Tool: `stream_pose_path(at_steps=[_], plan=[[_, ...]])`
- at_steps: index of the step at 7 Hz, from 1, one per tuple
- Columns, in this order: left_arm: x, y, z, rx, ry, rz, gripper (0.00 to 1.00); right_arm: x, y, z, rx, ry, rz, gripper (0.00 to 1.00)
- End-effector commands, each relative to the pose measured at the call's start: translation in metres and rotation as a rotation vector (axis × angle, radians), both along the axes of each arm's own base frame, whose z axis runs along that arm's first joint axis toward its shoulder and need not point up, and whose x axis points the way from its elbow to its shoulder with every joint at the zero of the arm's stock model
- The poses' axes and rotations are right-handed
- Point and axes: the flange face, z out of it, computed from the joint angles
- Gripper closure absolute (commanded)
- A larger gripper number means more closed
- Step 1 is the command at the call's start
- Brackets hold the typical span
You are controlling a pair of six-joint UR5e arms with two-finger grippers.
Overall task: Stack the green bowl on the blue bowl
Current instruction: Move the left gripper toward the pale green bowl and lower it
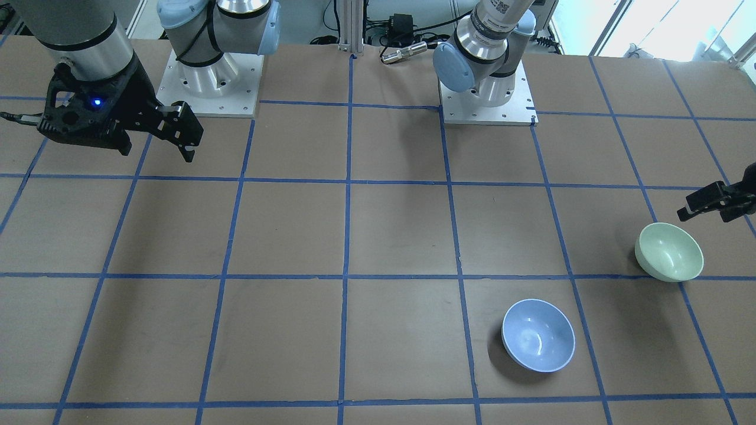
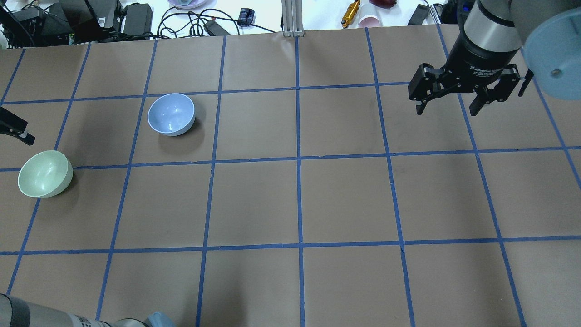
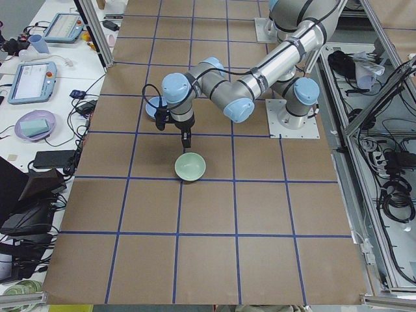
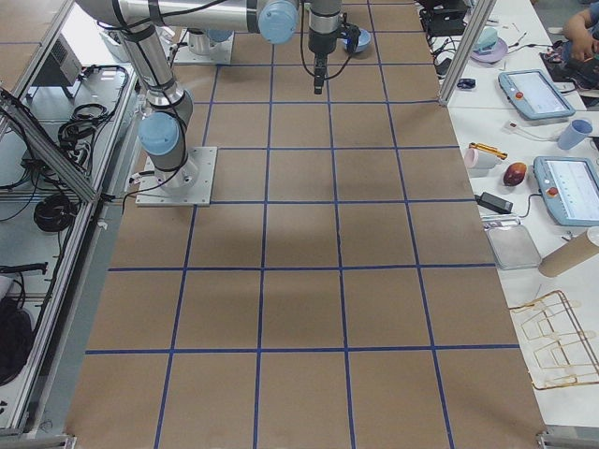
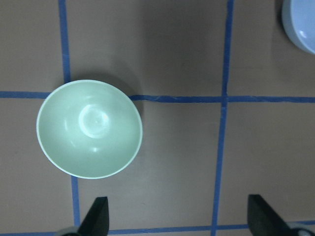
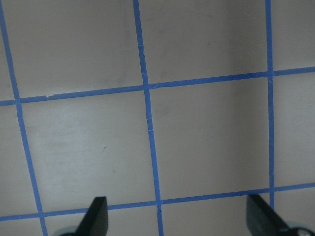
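- Table (image 2: 345, 200): flat top covered in brown paper, ruled into squares by blue tape lines.
- Small, round, glossy pale mint green bowl (image 2: 45, 174): upright, mouth up and empty. It sits on the table over a crossing of two tape lines, at the robot's far left. The left wrist view shows it whole (image 5: 89, 129).
- Small, round, glossy light periwinkle blue bowl (image 2: 171, 114) with a thin paler rim: upright and empty, inside one grid square. It stands apart from the green bowl, not touching it and farther from the robot's side.
- Left end effector (image 5: 179, 219): released, fingers spread wide with only bare table between them. It hangs above the table near the green bowl without touching it. In the wrist view the bowl lies off-centre, ahead of the finger on that view's left. The blue bowl's edge (image 5: 300, 24) shows at the top right corner.
- Right end effector (image 2: 448, 106): released, fingers wide apart and holding nothing. It hovers over bare table on the robot's right, well apart from both bowls.
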Motion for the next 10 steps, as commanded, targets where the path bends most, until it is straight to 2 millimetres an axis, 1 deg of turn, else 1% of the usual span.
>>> stream_pose_path(at_steps=[1, 3, 4, 5, 6, 7, 8, 9, 10], plan=[[0.048, 0.003, -0.038, -0.013, 0.005, -0.005, 0.00, 0.000, 0.000, 0.000, 0.000, 0.000, 0.000, 0.00], [0.079, -0.004, -0.073, -0.048, -0.034, -0.066, 0.00, 0.000, 0.000, 0.000, 0.000, 0.000, 0.000, 0.00], [0.096, 0.000, -0.092, -0.050, -0.027, -0.087, 0.00, 0.000, 0.000, 0.000, 0.000, 0.000, 0.000, 0.00], [0.104, 0.000, -0.106, -0.054, -0.026, -0.103, 0.00, 0.000, 0.000, 0.000, 0.000, 0.000, 0.000, 0.00], [0.104, -0.002, -0.116, -0.051, -0.011, -0.110, 0.00, 0.000, 0.000, 0.000, 0.000, 0.000, 0.000, 0.00], [0.103, -0.002, -0.134, -0.044, 0.016, -0.109, 0.00, 0.000, 0.000, 0.000, 0.000, 0.000, 0.000, 0.00], [0.101, -0.002, -0.150, -0.069, 0.009, -0.138, 0.00, 0.000, 0.000, 0.000, 0.000, 0.000, 0.000, 0.00], [0.097, 0.002, -0.160, -0.084, -0.010, -0.162, 0.00, 0.000, 0.000, -0.001, 0.001, 0.000, 0.000, 0.00], [0.095, 0.004, -0.164, -0.083, -0.007, -0.162, 0.00, 0.000, 0.000, 0.000, 0.000, 0.000, 0.000, 0.00]])
